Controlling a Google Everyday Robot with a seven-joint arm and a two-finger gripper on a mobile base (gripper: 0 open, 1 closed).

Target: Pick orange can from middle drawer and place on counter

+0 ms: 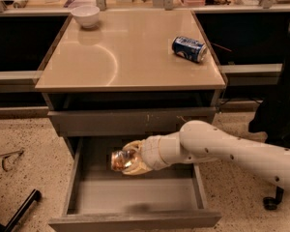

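Item: orange can [120, 160], my gripper [130, 161] fingers closed around it, held over middle drawer [135, 197]; tabletop [130, 57] placement outstanding, I judge.

Looking down on a glossy beige-tan square counter [130, 57]; on it, a small white bowl [85, 15] at the far left corner and a blue-and-white can [189, 49] lying on its side near the right edge; beneath, a closed grey drawer front with pale scratches [130, 122]; lower, a wide shallow grey middle drawer [135, 197] pulled open; reaching in from the right, a white robot arm [232, 151]; over the drawer's back half, its pale two-finger gripper [131, 161], clasped around a small shiny orange-gold drink can [121, 160] held sideways, silvery end pointing left.
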